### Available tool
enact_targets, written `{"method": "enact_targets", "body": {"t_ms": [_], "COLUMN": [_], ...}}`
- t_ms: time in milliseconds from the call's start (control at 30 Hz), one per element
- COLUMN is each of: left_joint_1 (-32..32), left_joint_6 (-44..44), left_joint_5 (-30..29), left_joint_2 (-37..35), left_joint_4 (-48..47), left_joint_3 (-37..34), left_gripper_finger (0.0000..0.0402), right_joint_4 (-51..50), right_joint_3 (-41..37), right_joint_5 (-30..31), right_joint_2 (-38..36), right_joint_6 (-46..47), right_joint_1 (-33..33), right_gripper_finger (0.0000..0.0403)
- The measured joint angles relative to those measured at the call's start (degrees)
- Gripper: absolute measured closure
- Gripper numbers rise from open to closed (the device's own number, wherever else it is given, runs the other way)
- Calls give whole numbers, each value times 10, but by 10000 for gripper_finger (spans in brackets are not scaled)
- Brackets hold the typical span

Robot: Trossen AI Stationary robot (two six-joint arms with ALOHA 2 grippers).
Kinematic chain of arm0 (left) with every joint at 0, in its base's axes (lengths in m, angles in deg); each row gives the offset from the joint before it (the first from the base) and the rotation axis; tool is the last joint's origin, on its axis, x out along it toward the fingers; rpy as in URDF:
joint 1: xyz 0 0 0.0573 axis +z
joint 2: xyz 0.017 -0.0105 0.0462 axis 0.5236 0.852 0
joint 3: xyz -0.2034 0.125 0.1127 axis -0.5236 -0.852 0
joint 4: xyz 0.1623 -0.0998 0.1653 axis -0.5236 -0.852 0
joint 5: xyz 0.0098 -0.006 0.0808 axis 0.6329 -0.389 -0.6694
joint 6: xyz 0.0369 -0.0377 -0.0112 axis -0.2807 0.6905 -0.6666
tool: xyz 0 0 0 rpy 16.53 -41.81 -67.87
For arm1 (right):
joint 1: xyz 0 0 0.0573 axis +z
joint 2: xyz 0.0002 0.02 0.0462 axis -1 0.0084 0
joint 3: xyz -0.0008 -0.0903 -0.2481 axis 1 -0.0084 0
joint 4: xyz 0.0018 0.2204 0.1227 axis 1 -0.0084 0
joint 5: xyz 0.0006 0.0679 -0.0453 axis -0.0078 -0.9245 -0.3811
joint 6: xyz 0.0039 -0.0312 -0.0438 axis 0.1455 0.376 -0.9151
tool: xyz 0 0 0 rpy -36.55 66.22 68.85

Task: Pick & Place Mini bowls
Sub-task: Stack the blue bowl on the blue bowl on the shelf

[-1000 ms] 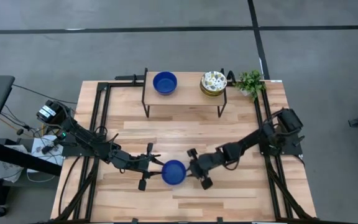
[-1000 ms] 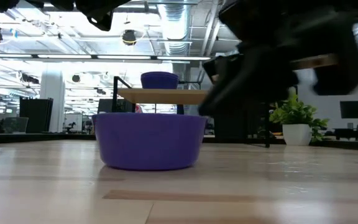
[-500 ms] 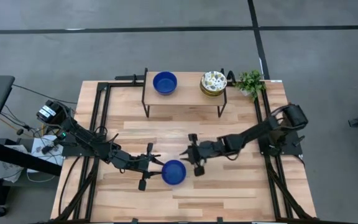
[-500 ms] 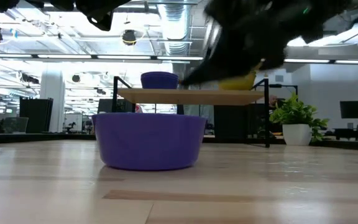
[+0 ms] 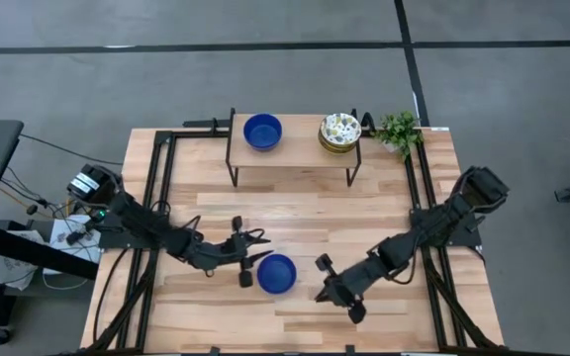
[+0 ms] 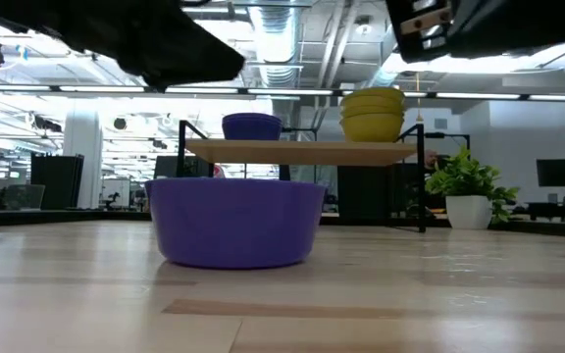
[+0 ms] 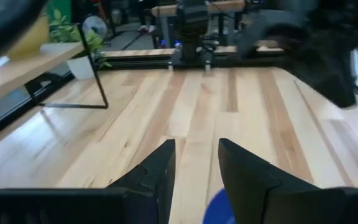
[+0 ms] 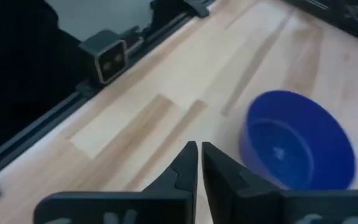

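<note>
the left gripper (image 5: 248, 259) is stretched high over the table (image 5: 384, 208), fingers apart, holding nothing, with the blue mini bowl (image 5: 276, 274) just beside it. the right gripper (image 5: 336, 293) is on the bowl's other side, a little apart, fingers almost clenched and empty. beyond both is a small shelf (image 5: 295, 150) with another blue bowl (image 5: 262, 132), stacked bowls (image 5: 339, 132) and a plant (image 5: 398, 131) beside.
</note>
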Motion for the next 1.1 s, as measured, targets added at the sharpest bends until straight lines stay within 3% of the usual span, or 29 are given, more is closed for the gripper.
{"method": "enact_targets", "body": {"t_ms": [467, 767, 1100], "left_joint_1": [17, 15, 16], "left_joint_6": [69, 80, 99], "left_joint_5": [102, 105, 105], "left_joint_2": [40, 40, 40], "left_joint_4": [4, 4, 8], "left_joint_3": [3, 3, 3], "left_gripper_finger": [280, 280, 280], "right_joint_4": [-12, -14, -14], "right_joint_3": [0, 0, 0], "right_joint_5": [-32, -32, -87], "right_joint_2": [5, 5, 5], "right_joint_6": [26, 49, 41], "right_joint_1": [13, -7, -6], "right_gripper_finger": [402, 402, 402]}}
